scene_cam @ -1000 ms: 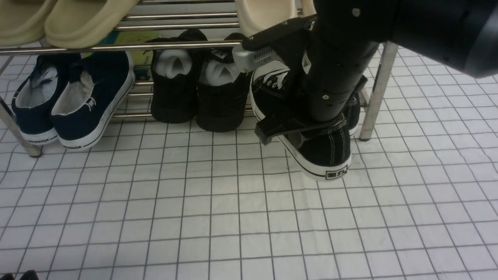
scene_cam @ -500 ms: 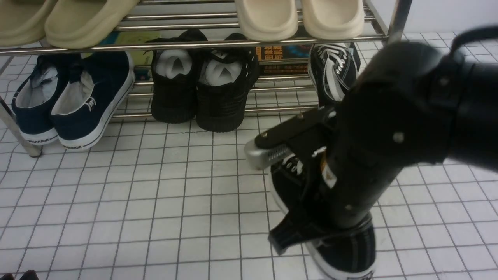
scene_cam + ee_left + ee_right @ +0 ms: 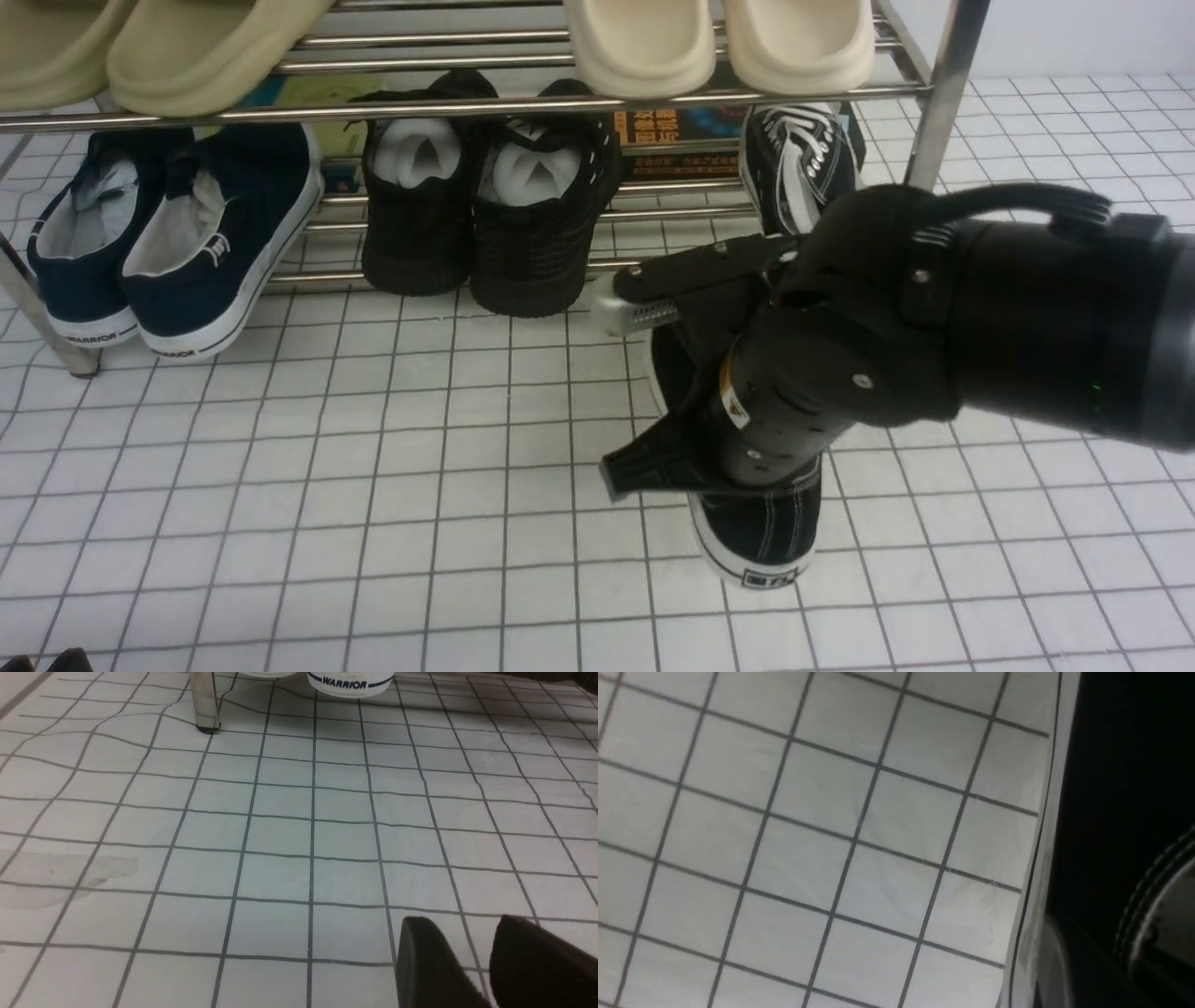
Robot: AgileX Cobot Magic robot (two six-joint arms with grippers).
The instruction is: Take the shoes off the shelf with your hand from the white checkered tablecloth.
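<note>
Currently: right gripper point(image 3: 644, 471) closed on one black canvas sneaker point(image 3: 761, 527), in front of the chrome shoe rack point(image 3: 653, 266).

Sneaker's heel end points toward the front camera, most of its middle hidden by the black gripper body; right wrist view shows its white-edged sole alongside the gripped part. Other sneaker of the pair point(image 3: 794, 173) is on the rack's lower tier, right side, laces visible, partly covered by the arm. White gridded cloth point(image 3: 373, 485) lies below (can't tell if the gripped shoe touches it). Left gripper point(image 3: 460, 961): only dark fingertips in view, gap between them, nothing held. Lower tier also has navy sneakers point(image 3: 238, 247) at left and all-black mesh shoes point(image 3: 532, 233) mid-rack; beige clogs point(image 3: 644, 47) sit on the upper tier.
</note>
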